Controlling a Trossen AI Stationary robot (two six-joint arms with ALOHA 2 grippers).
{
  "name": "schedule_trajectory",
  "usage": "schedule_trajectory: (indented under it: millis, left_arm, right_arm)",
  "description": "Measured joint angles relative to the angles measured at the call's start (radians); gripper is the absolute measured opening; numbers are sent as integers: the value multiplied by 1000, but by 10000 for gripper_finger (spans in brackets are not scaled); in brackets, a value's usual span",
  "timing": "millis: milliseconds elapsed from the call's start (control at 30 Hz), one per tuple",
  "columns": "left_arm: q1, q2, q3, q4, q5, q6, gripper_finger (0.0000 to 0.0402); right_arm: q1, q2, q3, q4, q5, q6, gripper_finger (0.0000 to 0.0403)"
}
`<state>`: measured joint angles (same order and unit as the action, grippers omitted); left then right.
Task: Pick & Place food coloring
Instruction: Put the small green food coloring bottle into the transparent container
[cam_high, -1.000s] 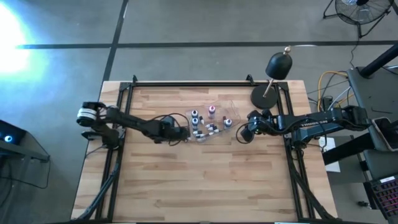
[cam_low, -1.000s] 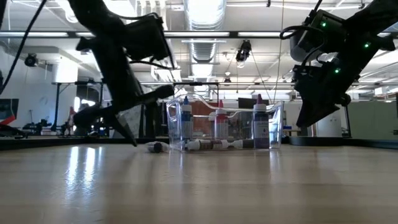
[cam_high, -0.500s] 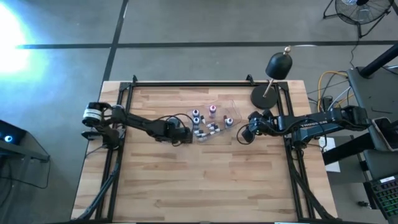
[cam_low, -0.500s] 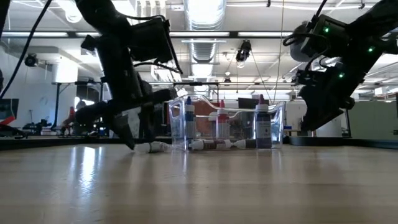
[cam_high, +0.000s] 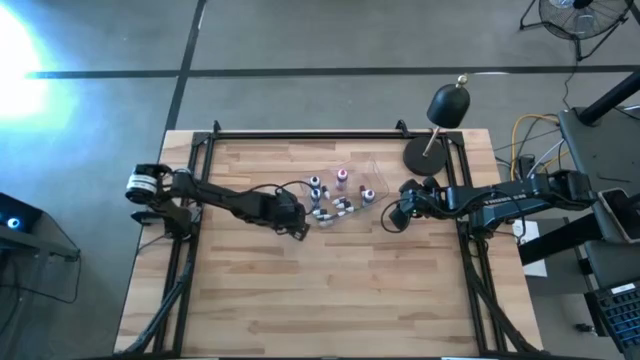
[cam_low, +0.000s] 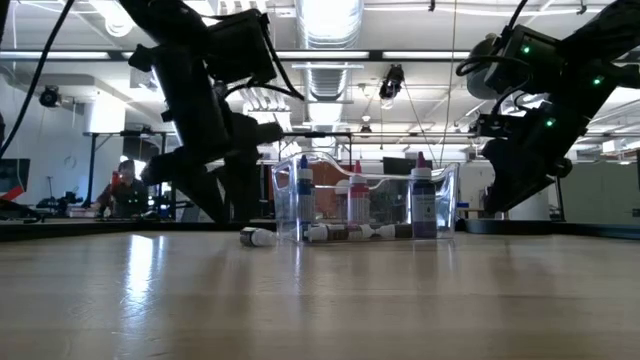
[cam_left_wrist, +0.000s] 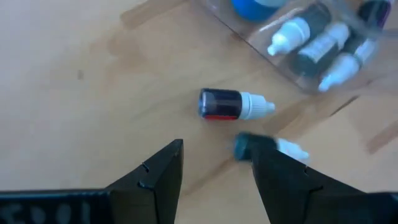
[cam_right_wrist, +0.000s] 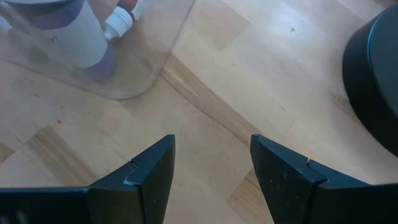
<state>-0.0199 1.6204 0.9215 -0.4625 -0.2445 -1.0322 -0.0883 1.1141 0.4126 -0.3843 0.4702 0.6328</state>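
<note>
Wooden planks form the surface (cam_high: 330, 290), where the left claw (cam_left_wrist: 214, 171) hangs spread and empty just over two loose food coloring bottles (cam_left_wrist: 235, 104) lying beside the clear tray (cam_low: 440, 185). Farther on, more bottles stand and lie inside that tray. Beyond its far corner the right claw (cam_right_wrist: 211, 162) waits, spread, near the black lamp base (cam_right_wrist: 376, 81).

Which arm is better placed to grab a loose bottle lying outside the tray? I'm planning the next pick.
Left. The left gripper is open right above two loose bottles on the wood beside the clear tray. The right gripper faces bare table across the tray.
</note>
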Motion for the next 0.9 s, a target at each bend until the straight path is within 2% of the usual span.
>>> schedule_trajectory:
  millis: [167,233,300,400,633,767,900]
  left_arm:
    - [14,-9,-6,3,127,-313,167]
    - [-1,-4,-6,34,136,-314,167]
    - [-29,-3,-6,84,125,-175,167]
    - [-70,-4,1,154,103,148,167]
    - [-100,-8,9,154,55,729,167]
    - [-94,-7,8,156,10,947,167]
    - [-76,-6,8,156,19,1055,167]
  right_arm:
    - [0,0,-1,0,0,14,203]
    - [0,0,-2,0,0,15,203]
    - [0,0,-2,0,0,14,203]
    - [0,0,-2,0,0,8,203]
    - [0,0,-3,0,0,0,203]
    - [0,0,-3,0,0,0,203]
    - [0,0,-3,0,0,2,203]
